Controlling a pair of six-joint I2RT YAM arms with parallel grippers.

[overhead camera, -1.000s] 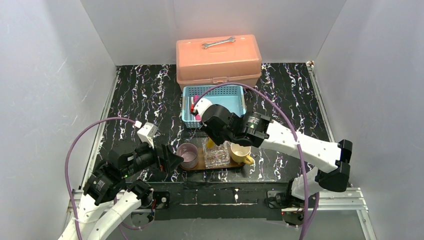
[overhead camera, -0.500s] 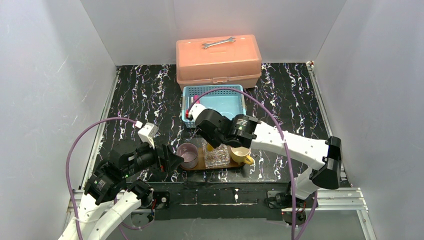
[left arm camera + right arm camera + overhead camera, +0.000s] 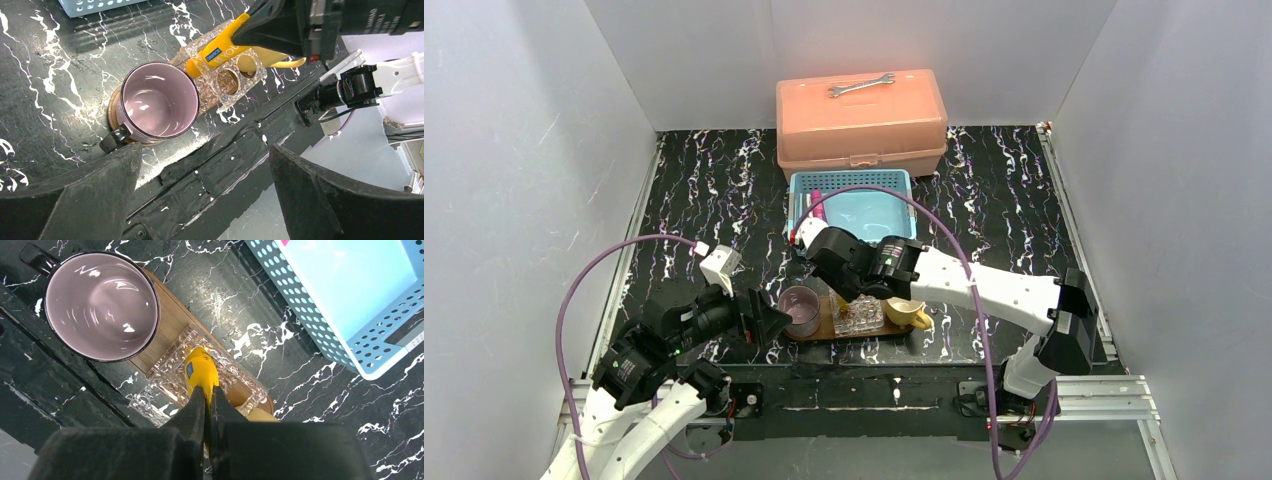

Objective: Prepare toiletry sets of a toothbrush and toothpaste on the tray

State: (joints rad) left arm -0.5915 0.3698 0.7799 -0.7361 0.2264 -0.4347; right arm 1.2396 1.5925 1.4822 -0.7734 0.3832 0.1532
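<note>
Your yellow toothpaste tube hangs over the tray, near the middle of the right wrist view. Its lower end is at the clear cut-glass holder that stands mid-tray. You cannot tell whether it sits in a slot or only touches the top.

I judge you to be partway through the first set: one tube is at the holder and not yet released, and no toothbrush shows on the tray. The magenta tube lies in the light-blue basket, above the tray in the top view. Whether the brushes lie beside it is too small to tell. Both brushes and the second tube appear left to do.

The right pincer is clamped on the tube's upper end, its fingers nearly together around the flat crimp. The left pincer stands wide apart and holds nothing. It hangs just off the tray's left end in the top view, near the pink mug. A yellow cup takes the tray's right end. All of it sits on the black marbled counter.
</note>
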